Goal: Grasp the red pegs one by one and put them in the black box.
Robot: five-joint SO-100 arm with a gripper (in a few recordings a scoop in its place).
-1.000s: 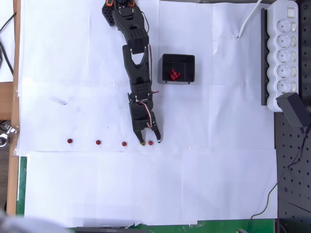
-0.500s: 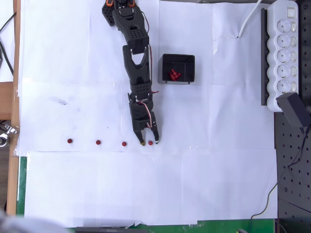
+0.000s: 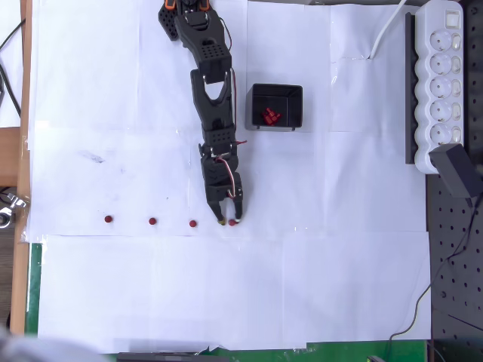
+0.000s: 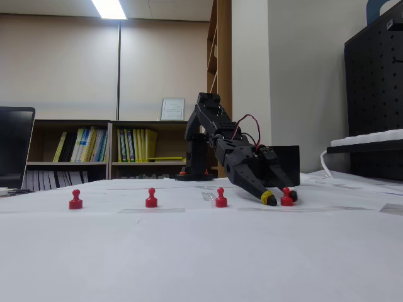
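1. Gripper (image 3: 229,219) low centre of the overhead view, tips down at the paper, jaws narrowed around a peg (image 4: 287,197). In the fixed view the peg sits between the yellow-tipped finger and the other one, still on the paper. Full clamp or not: cannot tell.
2. Handling, my read: small hard plastic, very light, rigid. Smooth, so likely to squirt out or tip if pinched off-centre. Best hold is across the narrow stem under the knob, fingers square to it.
3. Look: red, pawn-shaped, with a round knob over a flared base. From overhead just dark-red dots.
4. Three more pegs stand in a row left of the gripper: (image 3: 193,223), (image 3: 152,221), (image 3: 109,219), well apart.
5. Box (image 3: 277,106) upper centre, right of the arm, open top, a few red pegs (image 3: 270,115) already inside.
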